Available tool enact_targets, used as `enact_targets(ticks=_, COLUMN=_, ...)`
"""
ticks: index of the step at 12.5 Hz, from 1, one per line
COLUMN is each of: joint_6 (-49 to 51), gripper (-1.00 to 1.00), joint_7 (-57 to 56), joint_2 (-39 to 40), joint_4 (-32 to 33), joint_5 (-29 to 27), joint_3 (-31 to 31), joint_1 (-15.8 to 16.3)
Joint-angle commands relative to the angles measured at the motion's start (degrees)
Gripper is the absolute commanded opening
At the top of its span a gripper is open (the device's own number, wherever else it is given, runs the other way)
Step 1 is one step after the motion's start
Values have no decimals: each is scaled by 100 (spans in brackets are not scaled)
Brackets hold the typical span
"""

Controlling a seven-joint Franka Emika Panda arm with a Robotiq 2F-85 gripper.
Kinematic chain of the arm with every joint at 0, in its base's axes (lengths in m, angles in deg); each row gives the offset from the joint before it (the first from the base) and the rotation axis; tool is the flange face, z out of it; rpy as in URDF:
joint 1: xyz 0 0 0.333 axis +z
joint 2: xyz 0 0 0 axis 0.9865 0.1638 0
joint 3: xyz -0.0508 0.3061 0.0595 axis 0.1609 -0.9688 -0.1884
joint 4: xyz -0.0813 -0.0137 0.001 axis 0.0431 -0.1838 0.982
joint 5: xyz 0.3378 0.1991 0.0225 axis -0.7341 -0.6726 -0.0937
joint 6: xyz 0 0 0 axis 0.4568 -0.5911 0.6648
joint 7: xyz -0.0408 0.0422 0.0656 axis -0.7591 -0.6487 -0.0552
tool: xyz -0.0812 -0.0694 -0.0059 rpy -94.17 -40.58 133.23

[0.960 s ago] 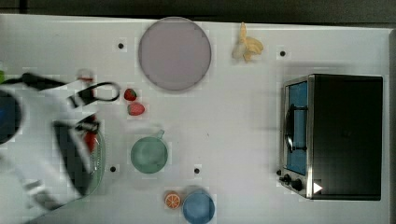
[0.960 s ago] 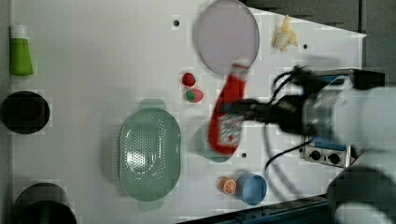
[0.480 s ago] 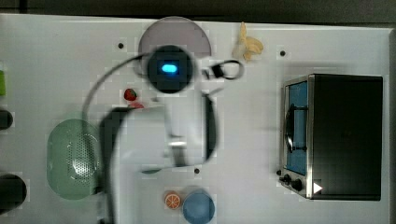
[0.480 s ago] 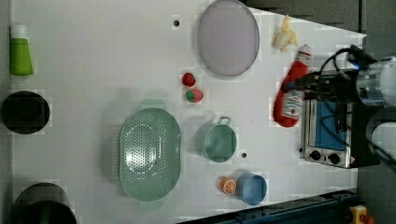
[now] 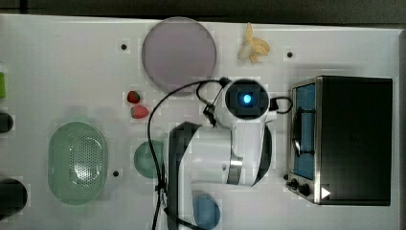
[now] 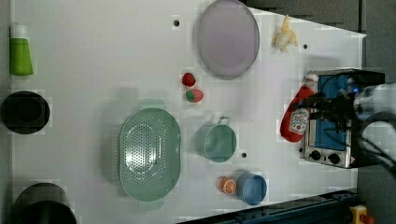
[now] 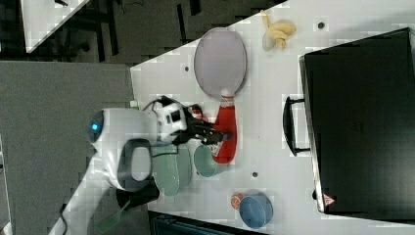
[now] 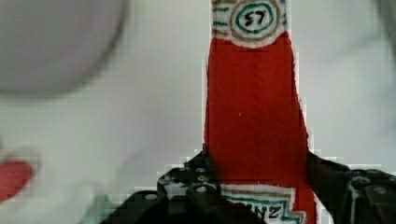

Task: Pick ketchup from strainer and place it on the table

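Claw (image 7: 215, 138) pinches the ketchup (image 7: 225, 132) across its labelled belly, carrying it above the tabletop (image 6: 93, 56), well apart from the strainer (image 6: 149, 154). Squeezable cloth likely yields and slips; mid-body hold seems soundest.

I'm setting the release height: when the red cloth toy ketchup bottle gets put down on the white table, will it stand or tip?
The red cloth toy ketchup bottle is tall, tapering to a narrow white cap, so it probably tips easily. The pincer holds it around the body near the label; its squeezable walls likely give slightly. Laid flat on the white table, it may roll.
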Motion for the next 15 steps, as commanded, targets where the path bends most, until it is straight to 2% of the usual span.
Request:
enact_targets(ticks=1, joint_6=-830, gripper=18, joint_7=-338, joint_2=48, joint_4=451, joint_5=34, joint_3=-144, joint_1=264)
enact_targets(ticks=4, joint_6=-1407, gripper=18, joint_7=-338, joint_2=473, joint_4=726, joint_5=34, joint_3=-107, joint_1=265)
enact_targets(ticks=5, joint_6=-1598, gripper=24, joint_7=-337, joint_2=665, joint_4=733, joint_5=34, joint_3=-102, joint_1=264)
enact_targets(ticks=8, joint_6=-1957, gripper=87, joint_7=-336, joint_2=952, joint_4=724, joint_5=34, joint_3=-101, joint_1=268)
enact_targets(ticks=9, joint_6=-1928, gripper=100, joint_7=-335, joint_2=876, joint_4=689, joint_5=33, joint_3=-99, joint_1=267)
enact_targets(ticks=12, joint_6=-1626, gripper=100, joint_7=-253, joint_2=313, joint_4=359, joint_5=-7, joint_3=-117, joint_1=278)
enact_targets(ticks=15, joint_6=-432, gripper=100, joint_7=673, joint_2=-256, joint_4=-443, joint_5=-33, joint_3=-191, joint_1=282)
